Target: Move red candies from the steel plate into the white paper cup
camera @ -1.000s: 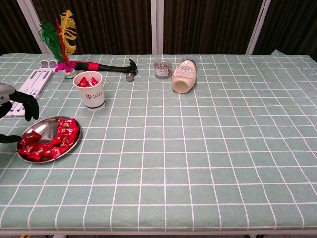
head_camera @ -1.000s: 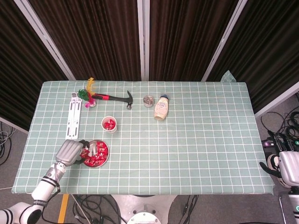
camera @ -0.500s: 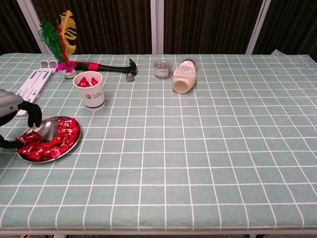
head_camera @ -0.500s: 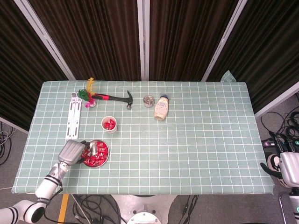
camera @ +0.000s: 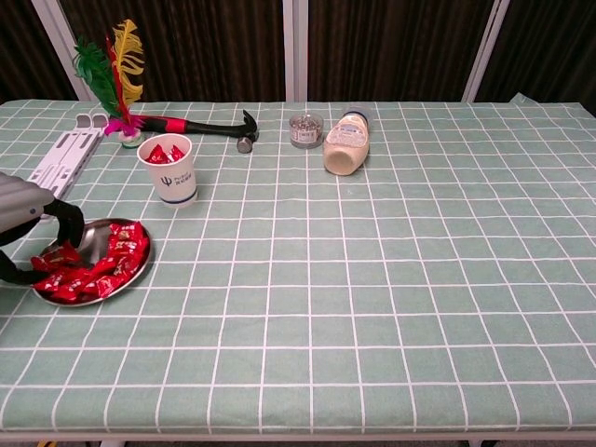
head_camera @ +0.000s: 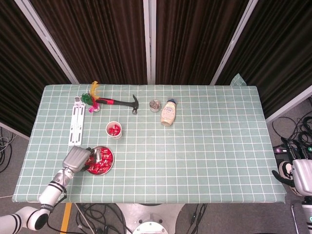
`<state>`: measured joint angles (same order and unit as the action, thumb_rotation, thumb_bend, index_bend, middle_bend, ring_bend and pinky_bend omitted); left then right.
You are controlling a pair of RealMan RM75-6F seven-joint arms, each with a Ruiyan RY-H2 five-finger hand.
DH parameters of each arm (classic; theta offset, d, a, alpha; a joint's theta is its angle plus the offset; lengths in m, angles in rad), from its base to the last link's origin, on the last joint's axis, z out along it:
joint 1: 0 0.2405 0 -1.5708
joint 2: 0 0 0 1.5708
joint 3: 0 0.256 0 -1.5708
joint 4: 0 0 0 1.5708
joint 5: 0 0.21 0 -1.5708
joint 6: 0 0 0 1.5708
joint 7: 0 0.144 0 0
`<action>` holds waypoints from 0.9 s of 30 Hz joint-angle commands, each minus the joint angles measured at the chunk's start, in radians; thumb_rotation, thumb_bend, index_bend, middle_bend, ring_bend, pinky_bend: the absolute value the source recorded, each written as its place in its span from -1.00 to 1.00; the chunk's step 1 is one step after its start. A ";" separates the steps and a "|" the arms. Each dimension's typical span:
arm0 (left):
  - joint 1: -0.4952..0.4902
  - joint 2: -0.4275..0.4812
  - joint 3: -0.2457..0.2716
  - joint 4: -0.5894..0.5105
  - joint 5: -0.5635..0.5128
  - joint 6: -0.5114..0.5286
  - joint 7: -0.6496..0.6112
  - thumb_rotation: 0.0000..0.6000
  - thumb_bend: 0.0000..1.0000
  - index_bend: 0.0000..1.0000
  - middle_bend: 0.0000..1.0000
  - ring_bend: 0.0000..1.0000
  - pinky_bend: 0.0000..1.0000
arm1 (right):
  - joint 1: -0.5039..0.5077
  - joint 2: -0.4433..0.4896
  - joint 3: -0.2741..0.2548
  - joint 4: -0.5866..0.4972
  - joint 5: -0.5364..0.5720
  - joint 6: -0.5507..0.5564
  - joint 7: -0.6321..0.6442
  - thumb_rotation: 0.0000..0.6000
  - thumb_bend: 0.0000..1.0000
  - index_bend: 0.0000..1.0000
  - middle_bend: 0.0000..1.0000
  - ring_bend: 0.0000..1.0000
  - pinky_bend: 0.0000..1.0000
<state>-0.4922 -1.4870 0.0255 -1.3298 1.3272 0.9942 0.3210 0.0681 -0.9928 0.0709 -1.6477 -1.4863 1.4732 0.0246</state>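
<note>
The steel plate [head_camera: 111,165] [camera: 141,268] lies near the table's front left corner with several red candies [head_camera: 101,164] [camera: 110,259] heaped in it. Behind it stands the white paper cup [head_camera: 114,130] [camera: 172,177], upright, with a few red candies [camera: 164,153] inside. My left hand [head_camera: 76,158] [camera: 30,222] reaches over the plate's left side. Its fingers [camera: 66,226] are spread and dip down among the candies there, touching them. I see no candy lifted. My right hand [head_camera: 296,177] hangs off the table's right front corner, holding nothing, and the chest view does not show it.
Along the back stand a feather shuttlecock [head_camera: 92,96] [camera: 115,67], a hammer [head_camera: 124,102] [camera: 199,126], a small round tin [head_camera: 155,105] [camera: 305,128] and a lying bottle [head_camera: 168,113] [camera: 345,145]. A white folding stand [head_camera: 76,121] [camera: 65,154] lies left of the cup.
My left hand has slid further over the plate's left side and lowered its fingers into the candies. The right hand and everything else have stayed put.
</note>
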 commanded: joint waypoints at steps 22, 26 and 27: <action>-0.017 0.034 -0.047 -0.023 0.105 0.083 -0.142 1.00 -0.18 0.28 0.38 0.67 1.00 | -0.002 0.003 0.000 -0.002 -0.003 0.005 0.000 1.00 -0.80 -0.88 -0.52 -0.82 -0.43; -0.068 0.077 -0.102 -0.087 0.147 0.102 -0.153 1.00 -0.18 0.28 0.38 0.67 1.00 | -0.001 0.001 0.000 -0.002 0.000 0.001 -0.001 1.00 -0.80 -0.88 -0.52 -0.82 -0.43; -0.083 0.084 -0.117 -0.099 0.147 0.095 -0.158 1.00 -0.18 0.27 0.38 0.67 1.00 | -0.001 0.000 0.000 -0.002 -0.001 0.001 -0.001 1.00 -0.80 -0.88 -0.52 -0.82 -0.43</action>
<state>-0.5503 -1.4216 -0.0662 -1.4041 1.4661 1.0896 0.1730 0.0676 -0.9931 0.0710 -1.6495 -1.4869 1.4740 0.0236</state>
